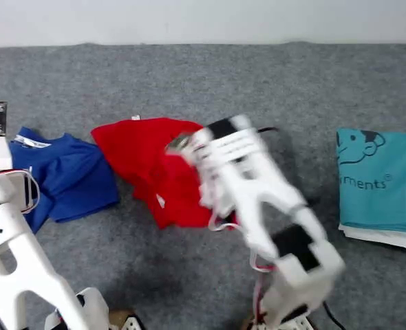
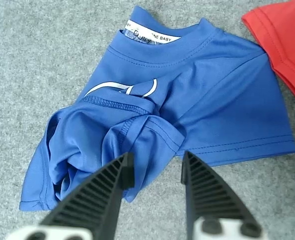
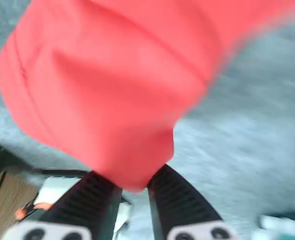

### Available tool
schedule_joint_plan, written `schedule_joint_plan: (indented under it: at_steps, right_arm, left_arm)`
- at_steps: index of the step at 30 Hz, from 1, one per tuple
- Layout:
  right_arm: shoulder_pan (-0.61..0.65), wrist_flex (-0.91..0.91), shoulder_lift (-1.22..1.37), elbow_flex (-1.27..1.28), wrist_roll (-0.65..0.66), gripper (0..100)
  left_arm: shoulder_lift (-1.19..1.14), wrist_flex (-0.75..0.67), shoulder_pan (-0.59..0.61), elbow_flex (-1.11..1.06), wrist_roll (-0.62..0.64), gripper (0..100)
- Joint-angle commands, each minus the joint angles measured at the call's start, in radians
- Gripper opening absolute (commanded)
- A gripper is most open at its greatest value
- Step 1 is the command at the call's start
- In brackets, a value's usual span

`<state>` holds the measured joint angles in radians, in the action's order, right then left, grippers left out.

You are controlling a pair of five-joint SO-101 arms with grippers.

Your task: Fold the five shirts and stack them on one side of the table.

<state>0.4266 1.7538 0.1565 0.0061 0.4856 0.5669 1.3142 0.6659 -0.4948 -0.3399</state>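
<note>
Right pincer (image 3: 133, 181) grips one red shirt (image 3: 107, 80) beside one blue shirt (image 1: 72, 175).

High view: fixed and raised on the arms' side, looking down across the grey surface (image 1: 189, 75) to the far wall. Blue shirt (image 1: 72, 175) at 9 o'clock, red shirt (image 1: 148, 161) near centre.

Left wrist view: close behind left claw (image 2: 157, 159), facing down on the same blue shirt. Red shirt's edge shared too.

Right wrist view: behind right claw (image 3: 135, 181), red shirt very near the lens.
</note>
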Motion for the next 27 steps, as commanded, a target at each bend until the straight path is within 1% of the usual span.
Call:
schedule_joint_plan:
  at_steps: [1, 5, 10, 13, 16, 19, 21, 24, 27]
  right_arm:
    - [-0.17, 0.039, -0.243, -0.044, 0.11, 1.0]
    - [-0.32, 0.036, -0.371, -0.044, 0.167, 1.0]
    - [-0.478, -0.028, -0.489, -0.044, 0.203, 1.0]
    - [-0.547, -0.047, -0.529, -0.044, 0.21, 1.0]
    - [-0.593, -0.058, -0.539, -0.044, 0.227, 1.0]
    - [-0.662, -0.111, -0.542, -0.044, 0.23, 1.0]
    - [-0.72, -0.159, -0.539, -0.044, 0.23, 1.0]
    - [-0.788, -0.205, -0.536, -0.04, 0.23, 1.0]
    - [-0.803, -0.206, -0.536, -0.038, 0.23, 1.0]
  left_arm:
    - [0.006, -0.017, -0.002, 0.047, -0.006, 16]
    - [0.0, -0.021, -0.078, 0.068, -0.008, 16]
    - [-0.005, -0.018, -0.256, 0.059, -0.008, 16]
    - [-0.005, -0.025, -0.371, 0.03, -0.012, 16]
    - [-0.005, -0.023, -0.489, -0.015, -0.046, 16]
    - [-0.005, -0.025, -0.586, -0.071, -0.049, 16]
    - [-0.005, -0.025, -0.634, -0.097, -0.051, 16]
    - [-0.005, -0.025, -0.672, -0.127, -0.048, 17]
    - [-0.005, -0.025, -0.71, -0.159, -0.048, 17]
